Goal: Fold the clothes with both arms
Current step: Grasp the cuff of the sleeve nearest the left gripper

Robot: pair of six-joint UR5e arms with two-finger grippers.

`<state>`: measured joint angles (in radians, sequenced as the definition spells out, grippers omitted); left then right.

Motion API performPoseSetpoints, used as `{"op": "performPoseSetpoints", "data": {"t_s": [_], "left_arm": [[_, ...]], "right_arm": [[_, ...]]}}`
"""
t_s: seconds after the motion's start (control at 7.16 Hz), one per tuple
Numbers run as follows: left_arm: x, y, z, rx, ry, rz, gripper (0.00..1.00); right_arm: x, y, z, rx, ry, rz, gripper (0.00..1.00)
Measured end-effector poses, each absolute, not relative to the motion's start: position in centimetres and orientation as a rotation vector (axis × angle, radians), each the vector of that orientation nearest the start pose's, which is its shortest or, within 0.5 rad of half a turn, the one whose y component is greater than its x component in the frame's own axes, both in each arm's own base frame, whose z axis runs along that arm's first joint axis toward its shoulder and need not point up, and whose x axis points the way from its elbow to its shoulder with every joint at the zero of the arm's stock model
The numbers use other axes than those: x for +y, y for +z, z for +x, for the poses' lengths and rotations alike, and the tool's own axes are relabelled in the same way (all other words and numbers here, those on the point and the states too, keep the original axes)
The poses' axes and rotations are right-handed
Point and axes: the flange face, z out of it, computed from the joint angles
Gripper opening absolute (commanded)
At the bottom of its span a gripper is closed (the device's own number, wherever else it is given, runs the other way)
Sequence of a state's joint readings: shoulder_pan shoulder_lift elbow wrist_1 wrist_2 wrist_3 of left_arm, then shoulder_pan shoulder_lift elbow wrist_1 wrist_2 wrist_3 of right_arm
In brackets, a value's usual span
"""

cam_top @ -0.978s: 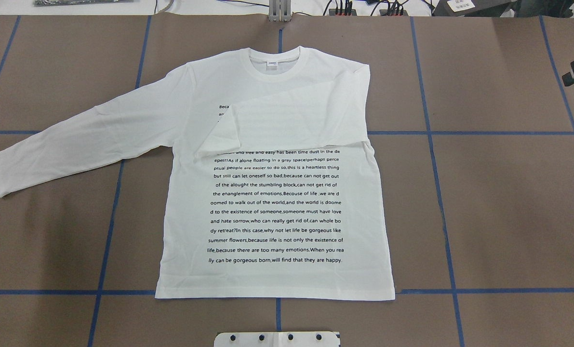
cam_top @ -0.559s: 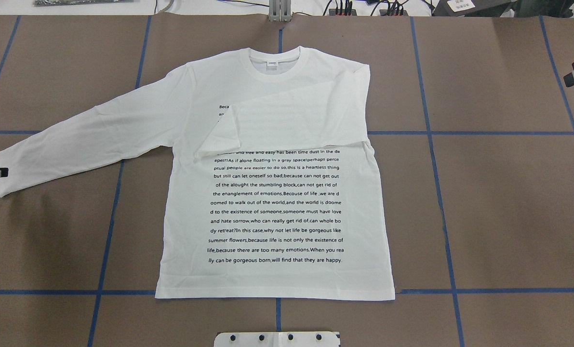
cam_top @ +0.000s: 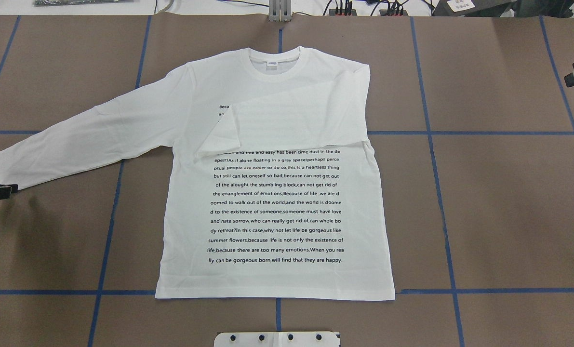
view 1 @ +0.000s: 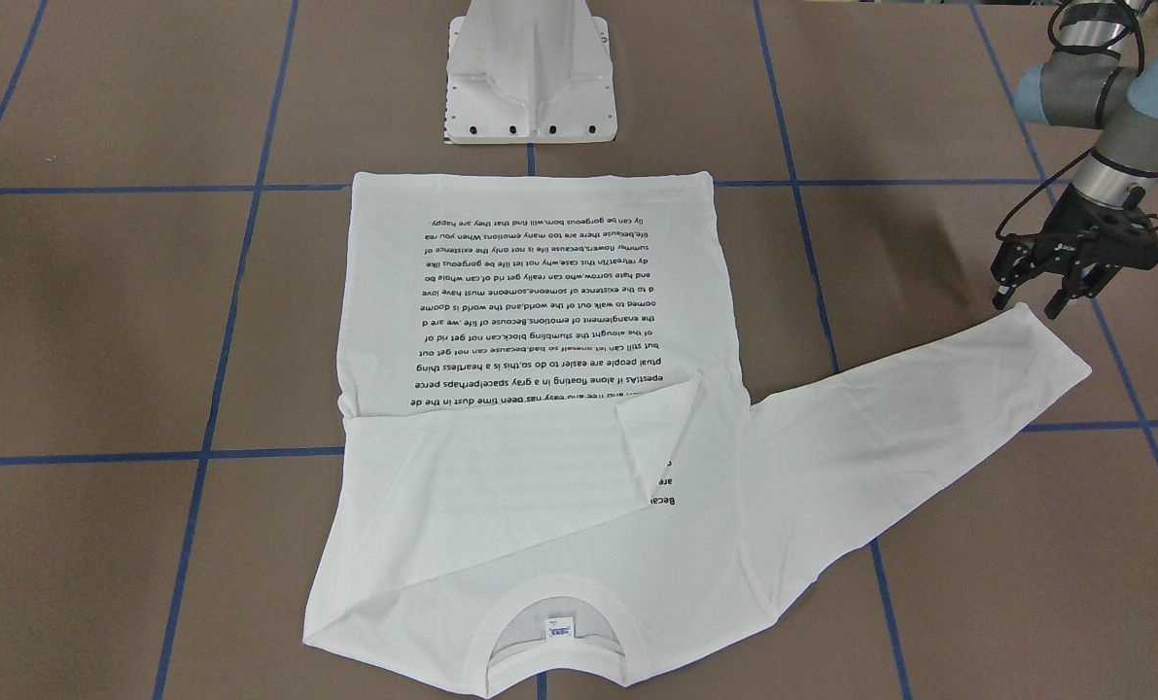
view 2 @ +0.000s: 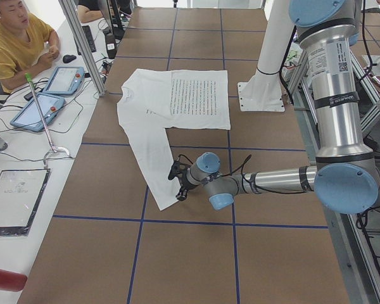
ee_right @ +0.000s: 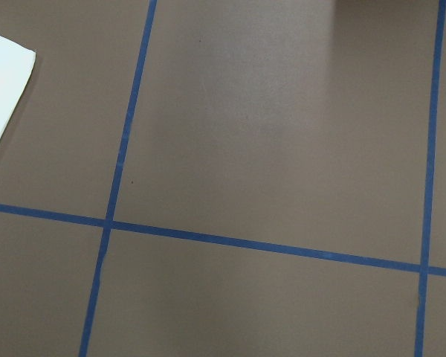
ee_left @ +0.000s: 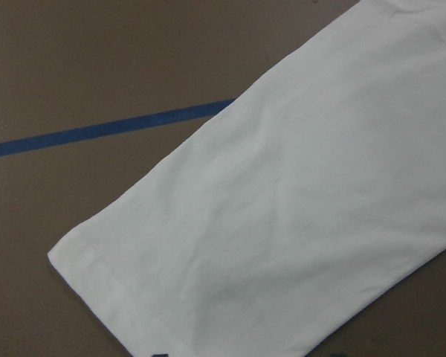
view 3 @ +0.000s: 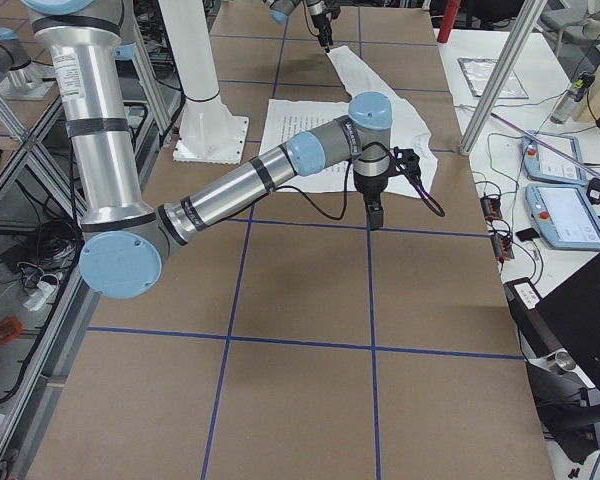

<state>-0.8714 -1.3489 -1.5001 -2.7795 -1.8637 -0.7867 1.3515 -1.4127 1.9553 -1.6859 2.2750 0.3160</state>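
Spotter: Since a second ago your left hand [view 1: 1026, 303] has come down from above the cuff end and slid along to the near corner of the cuff [ee_left: 97, 275]. Your shirt [cam_top: 277, 207] has not shifted, and your right hand [view 3: 372, 215] has barely stirred.

Operator: Which way does the sleeve run from there?

Spotter: Your left hand hangs right over the cuff end, fingers apart, nothing between them. The free sleeve [view 1: 909, 408] stretches from that cuff toward the robot's right and a little away from the robot, up to the shoulder. So your carry likely goes along that line and across the chest, where the other sleeve [cam_top: 291, 120] already lies folded. Your left arm is plainly the nearer one. Your right hand is well apart, over bare surface beyond the shirt's other side, and its fingers are apart.

Operator: Anything readable?

Spotter: You can read the black print [cam_top: 274, 212] from overhead; its last line says "lly can be gorgeous born,will find that they are happy." Beside the folded sleeve only "Beca" shows, with part of the next line below it. The neck label [view 1: 559, 630] carries blue marks too small to read.
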Motion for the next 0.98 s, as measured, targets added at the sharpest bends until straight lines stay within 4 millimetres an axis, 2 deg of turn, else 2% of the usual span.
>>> {"op": "performPoseSetpoints", "data": {"t_s": [0.14,0.42,0.7,0.98], "left_arm": [[-38.62,67.27,19.08,0.807,0.056,0.483,0.64],[-38.44,67.62,19.35,0.799,0.062,0.481,0.45],[-38.25,67.83,19.32,0.794,0.065,0.479,0.44],[-38.12,67.97,19.33,0.789,0.066,0.479,0.33]], "right_arm": [[-52.74,40.74,-4.71,-0.776,-0.059,0.212,1.00],[-52.73,40.73,-4.70,-0.776,-0.058,0.211,1.00],[-52.76,40.71,-4.71,-0.776,-0.059,0.212,1.00],[-52.79,40.73,-4.72,-0.776,-0.059,0.211,1.00]]}}
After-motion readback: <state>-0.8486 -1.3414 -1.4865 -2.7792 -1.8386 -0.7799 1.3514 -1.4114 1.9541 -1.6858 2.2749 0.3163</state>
